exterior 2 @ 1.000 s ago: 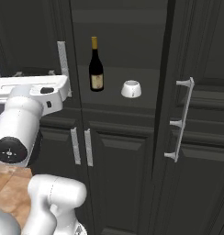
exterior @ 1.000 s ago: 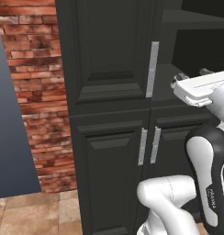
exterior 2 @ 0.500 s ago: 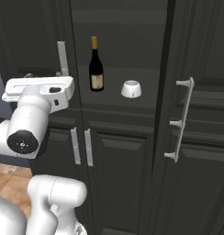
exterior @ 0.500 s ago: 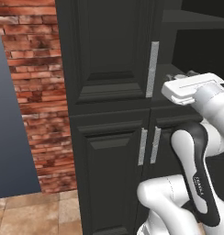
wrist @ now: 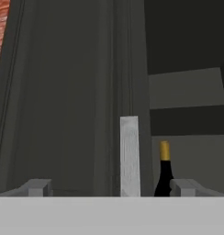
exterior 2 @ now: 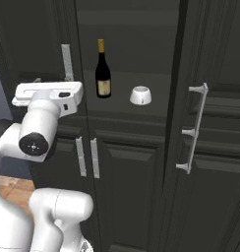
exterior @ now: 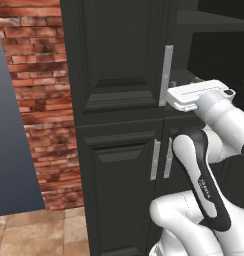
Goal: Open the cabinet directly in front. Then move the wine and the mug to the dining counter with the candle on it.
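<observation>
Cabinet: the tall black cabinet (exterior 2: 132, 162) stands straight ahead, its upper right door (exterior 2: 210, 98) swung wide open, its upper left door (exterior: 119, 55) shut.
Open door: in the right base view it stands out at an angle at the right, and its silver bar handle (exterior 2: 193, 129) faces the camera.
Shut door: its long silver handle (exterior: 166, 76) runs down the inner edge; the hand view has that same handle (wrist: 130, 156) dead centre.
Gripper: the gripper (wrist: 111, 187) is still short of the shut door's handle, jaws spread wide with the grey fingertips not yet around the bar, nothing held between them.
Hand: in the left base view the white hand (exterior: 196, 95) sits just right of the handle, at its lower end; in the right base view it is level with the shelf, left of the bottle.
Wine: the wine (exterior 2: 103, 70) stands upright on the exposed shelf (exterior 2: 141, 109) inside the cabinet, gold cap up, pale label to the front; the hand view catches it (wrist: 164, 170) just beside the handle, to its right.
Mug: the mug (exterior 2: 140, 95) sits on the same shelf, right of the wine and apart from it.
Lower doors: both closed, two short silver handles (exterior 2: 87, 156) side by side at the seam.
Surroundings: a red brick wall (exterior: 39, 110) runs along the cabinet's left side above a tiled floor (exterior: 34, 232).
</observation>
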